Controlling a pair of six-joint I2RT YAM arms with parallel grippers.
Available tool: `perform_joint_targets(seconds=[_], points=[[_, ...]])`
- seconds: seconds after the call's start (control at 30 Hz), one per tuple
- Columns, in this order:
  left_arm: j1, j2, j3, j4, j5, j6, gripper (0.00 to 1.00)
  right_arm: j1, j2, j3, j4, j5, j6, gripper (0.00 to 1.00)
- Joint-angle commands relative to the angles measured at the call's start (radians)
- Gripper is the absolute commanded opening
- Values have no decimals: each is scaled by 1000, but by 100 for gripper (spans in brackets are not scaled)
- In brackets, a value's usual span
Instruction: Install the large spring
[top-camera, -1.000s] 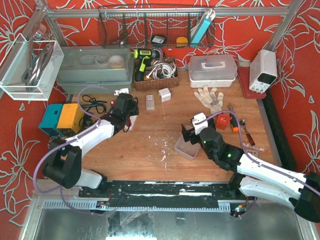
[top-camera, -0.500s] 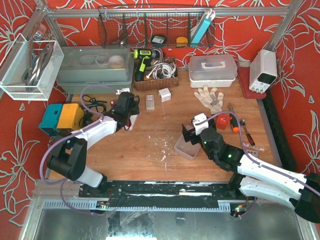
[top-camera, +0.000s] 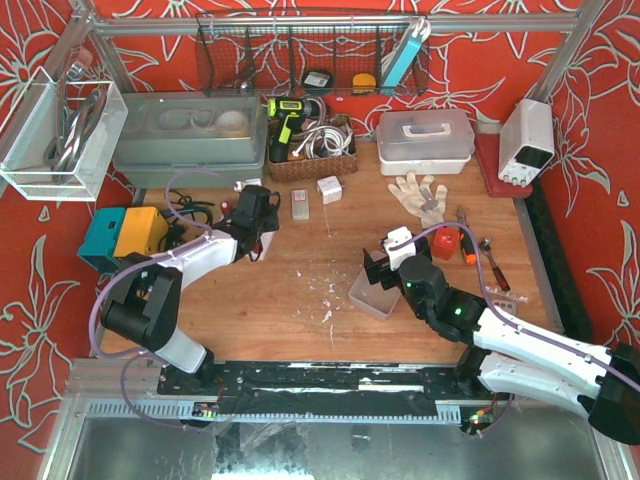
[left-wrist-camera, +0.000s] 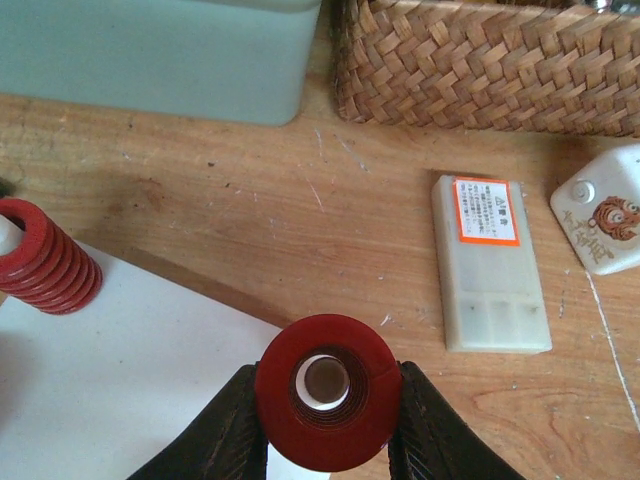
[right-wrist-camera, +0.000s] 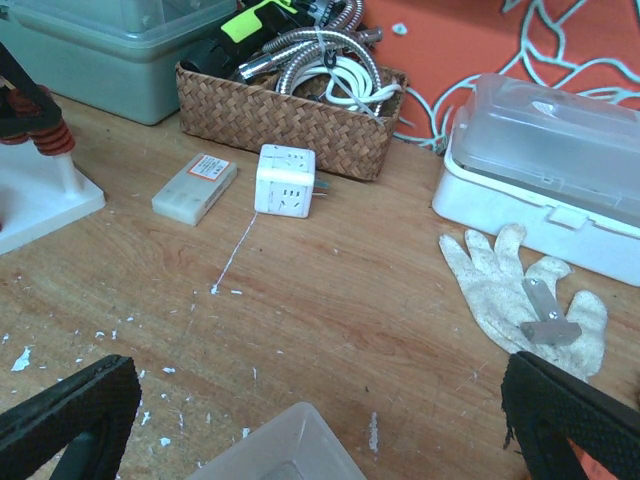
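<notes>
Large spring (left-wrist-camera: 327, 405): red, seen end-on in the left wrist view. It is clamped between the fingers (left-wrist-camera: 228, 432) of the left gripper (left-wrist-camera: 326, 432), one finger on each side of the coil. The spring sits over the right end of the white base (left-wrist-camera: 130, 370). A white ring with a dark centre shows inside its bore; whether the coil is seated on a peg cannot be told.

Small spring (left-wrist-camera: 42, 262): red, standing on a white peg at the left of the base, apart from the held spring.

Right gripper (right-wrist-camera: 310, 430): fingers spread wide, holding nothing, positioned above the tub (right-wrist-camera: 277, 448) and well apart from the base.

Labelled box (left-wrist-camera: 490, 262): lies flat on the table (left-wrist-camera: 250, 200), right of the large spring and near the basket (left-wrist-camera: 490, 60).
</notes>
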Motion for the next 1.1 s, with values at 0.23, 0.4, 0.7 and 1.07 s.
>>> perform_joint_targets(seconds=[0.23,0.4,0.7,1.07], points=[[13,76,57,19,5,19,11,-3,13,-10,27,26,-3,99],[13,60,58,17,21,22,30,-3,25,-10,35,31,-5,99],[13,-51,3,41,39,12,55,-10,58,-19,77,90,-18,99],[13,-375,-269,326,90,-11,100,-177,49,-3,115,186,-82,99]])
